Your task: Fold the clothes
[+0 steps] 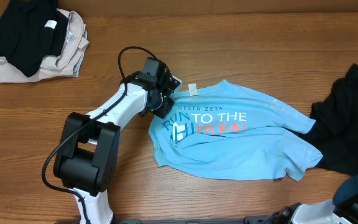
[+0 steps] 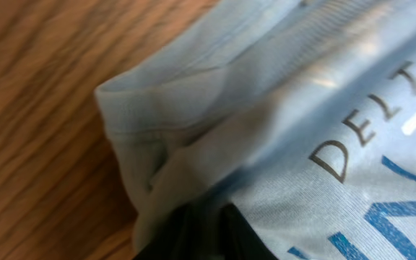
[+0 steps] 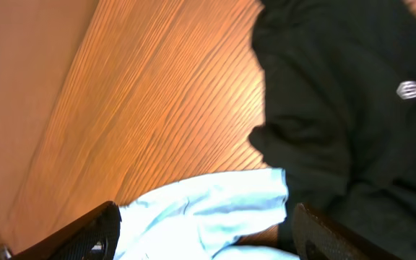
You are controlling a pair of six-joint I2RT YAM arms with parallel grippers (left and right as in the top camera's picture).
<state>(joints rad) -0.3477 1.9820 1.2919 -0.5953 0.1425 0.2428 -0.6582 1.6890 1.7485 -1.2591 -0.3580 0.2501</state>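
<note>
Lying across the middle of the desk [image 1: 229, 50], the T-shirt [image 1: 241, 149] is rumpled and partly doubled over. Its long axis runs left to right, dipping slightly toward the right end. The left end effector [image 1: 165, 94] sits right at the shirt's left edge, by the start of the lettering [image 1: 219, 118]. From its wrist camera a stitched, folded hem fills the view. A dark finger [image 2: 193, 235] shows only at the bottom under the cloth, and the jaws are closing on the fabric. The right end effector [image 3: 204, 217] stands wide open, gripping nothing, with a corner of the blue cloth showing between its fingers [image 3: 85, 235] and a black garment [image 1: 353, 124] just beyond. The shirt therefore stretches away from the left arm toward the right arm. Each arm is nearest one end, and the left is the one in contact. A fold along the short way would probably carry one end over toward the other. A pile [image 1: 30, 37] of black and beige clothes lies well apart at the far left corner.
</note>
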